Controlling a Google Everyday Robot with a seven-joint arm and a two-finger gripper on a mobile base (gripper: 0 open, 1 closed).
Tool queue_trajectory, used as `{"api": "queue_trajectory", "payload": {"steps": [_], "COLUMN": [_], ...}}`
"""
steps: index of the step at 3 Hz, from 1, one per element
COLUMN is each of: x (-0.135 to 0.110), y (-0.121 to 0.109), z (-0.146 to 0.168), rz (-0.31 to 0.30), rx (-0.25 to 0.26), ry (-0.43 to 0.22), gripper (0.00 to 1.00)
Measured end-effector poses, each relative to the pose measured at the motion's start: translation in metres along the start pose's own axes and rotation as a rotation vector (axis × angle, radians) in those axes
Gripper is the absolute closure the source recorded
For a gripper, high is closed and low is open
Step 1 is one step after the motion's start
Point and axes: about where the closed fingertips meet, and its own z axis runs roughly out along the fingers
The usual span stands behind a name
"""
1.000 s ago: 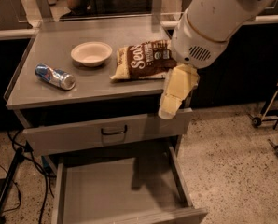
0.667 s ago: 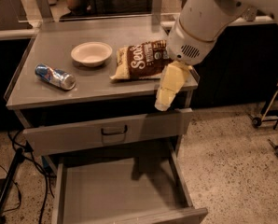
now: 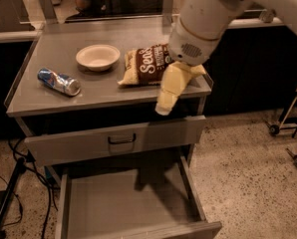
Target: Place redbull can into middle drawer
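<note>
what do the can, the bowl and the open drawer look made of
Redbull can: likely thin metal, glossy; its end glints silver. White bowl: matte, plastic or ceramic, cannot tell. Middle drawer: looks like grey sheet metal, dull flat floor. The claw hangs at the counter's front edge.

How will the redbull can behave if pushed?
The redbull can lies on its side, so it will probably roll when nudged. Its shiny metal may be slippery. The gripper hangs apart from it, by the front edge of the table.
</note>
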Motion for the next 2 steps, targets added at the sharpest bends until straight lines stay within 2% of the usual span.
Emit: {"api": "queue_trajectory", "payload": {"steps": [1,2], "x": [-0.0422,-0.0437], "y": [-0.0122,-0.0121], "z": [0.0025,0.0020], "rz": [0.017,0.015], "rx": [-0.017,-0.017], "ry": [0.033,0.032], "gripper": [0.00,0.00]}}
